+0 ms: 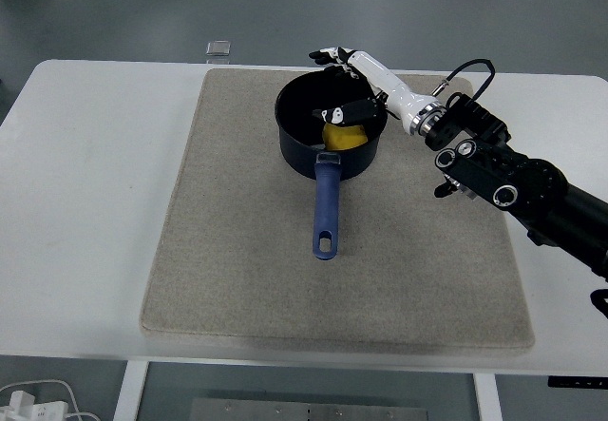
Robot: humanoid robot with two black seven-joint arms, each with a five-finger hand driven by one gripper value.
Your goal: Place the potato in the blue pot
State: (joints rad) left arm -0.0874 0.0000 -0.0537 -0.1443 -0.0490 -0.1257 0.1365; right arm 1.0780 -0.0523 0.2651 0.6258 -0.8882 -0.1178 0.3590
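Observation:
A dark blue pot (299,150) with a long blue handle (326,207) stands on the beige mat (237,250), toward the back. The yellow potato (344,137) lies inside the pot against its right wall, partly hidden by the rim. My right hand (344,81) hovers over the pot's right side, its fingers spread and holding nothing; the thumb (334,114) reaches over the potato and the other fingers (326,54) point past the far rim. The left arm is out of view.
A small grey square object (219,47) lies at the table's far edge, beyond the mat. My right arm (503,179) crosses the mat's right part. A white cable and plug (24,404) show below the table's front left.

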